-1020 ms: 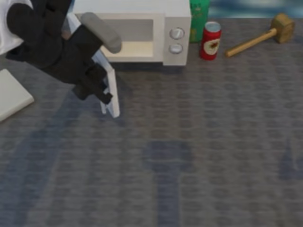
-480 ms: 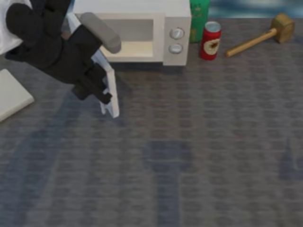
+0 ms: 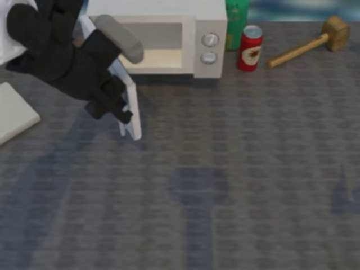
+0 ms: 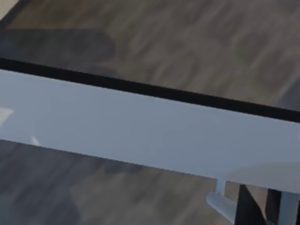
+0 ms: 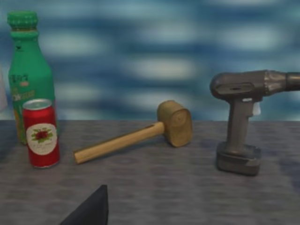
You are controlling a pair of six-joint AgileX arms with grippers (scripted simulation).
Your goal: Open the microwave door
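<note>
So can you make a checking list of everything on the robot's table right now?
Surface: grey patterned table, arm shadows on it.
Job's things: microwave at the back; microwave door swung partly open, cavity showing.
Clutter: red can, green bottle, wooden mallet, flat white slab, grey drill.
Hands: left hand at the door's handle edge; right hand not in the top view.
Cables: nothing seen.
Surroundings: blurry blue backdrop.
</note>
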